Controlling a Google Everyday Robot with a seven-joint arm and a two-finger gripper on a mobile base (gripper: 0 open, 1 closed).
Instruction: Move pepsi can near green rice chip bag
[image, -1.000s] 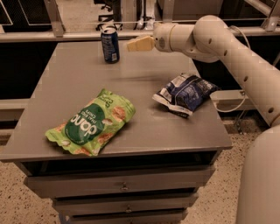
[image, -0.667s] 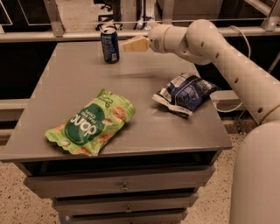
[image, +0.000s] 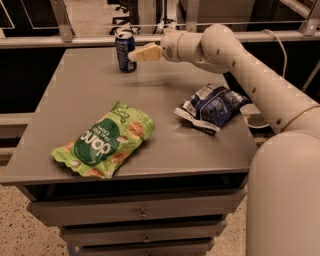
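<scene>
The pepsi can (image: 123, 52) stands upright at the far edge of the grey table (image: 165, 85), left of centre. The green rice chip bag (image: 102, 141) lies flat near the table's front left, well apart from the can. My gripper (image: 135, 54) reaches in from the right at the height of the can's middle, and its tip is at the can's right side. The cream arm (image: 225, 50) stretches behind it across the far right of the table.
A dark blue and white snack bag (image: 212, 107) lies on the right of the table, under the arm. Drawers (image: 142, 214) sit below the table front. My body (image: 285, 200) fills the lower right. A metal railing (image: 90, 41) runs behind the table.
My gripper has moved left along the table's far edge, from a gap beside the can to being at the can's right side. The can and both bags have not moved.
</scene>
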